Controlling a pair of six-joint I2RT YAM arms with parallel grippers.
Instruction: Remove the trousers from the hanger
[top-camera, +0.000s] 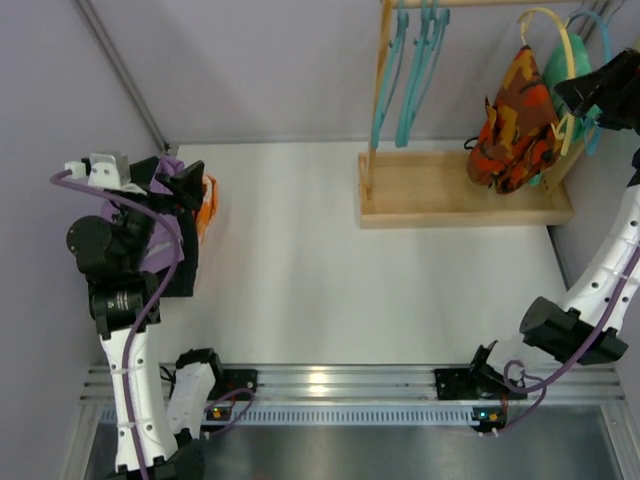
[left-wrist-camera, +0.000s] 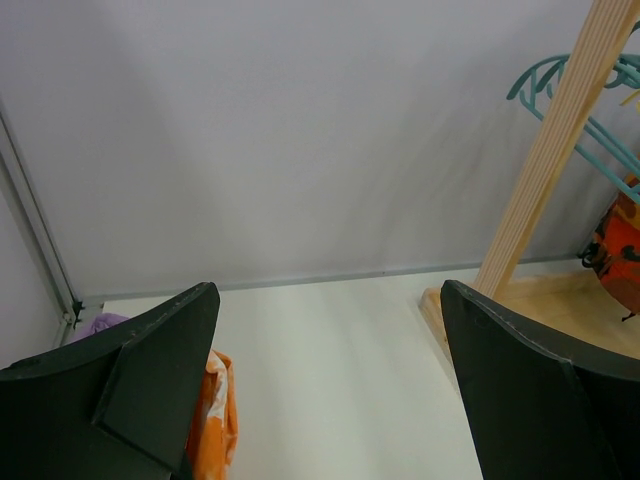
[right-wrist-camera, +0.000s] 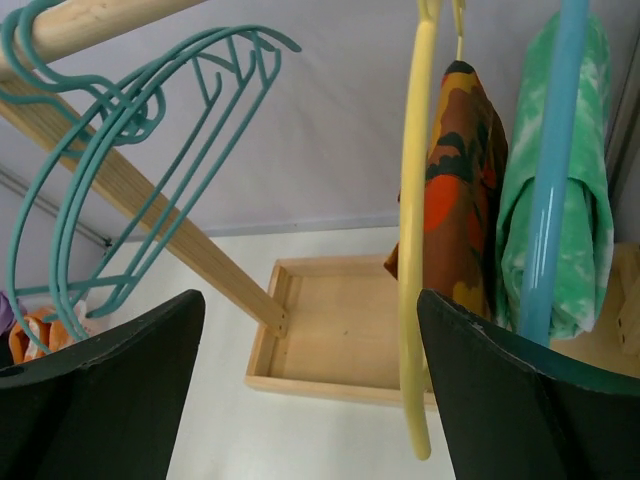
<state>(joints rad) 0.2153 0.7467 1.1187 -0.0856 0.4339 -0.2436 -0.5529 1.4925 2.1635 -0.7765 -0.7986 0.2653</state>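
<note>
Hovering at the wooden rack (top-camera: 440, 190) in the tabletop's (top-camera: 300, 270) far right corner, the right gripper (right-wrist-camera: 310, 300) gaped empty beside the hung patterned trousers (right-wrist-camera: 455, 190) (left gripper (left-wrist-camera: 330, 295) likewise wide, empty); the grasp seemingly came next, on the yellow hanger (right-wrist-camera: 412, 250), not cloth.

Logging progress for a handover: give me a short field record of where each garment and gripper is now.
on hangers: patterned trousers on yellow hanger; green trousers on blue hanger
on table: purple cloth, orange cloth, by left arm
bare: teal hangers
left gripper: open, empty
right gripper: open, facing yellow hanger
</note>
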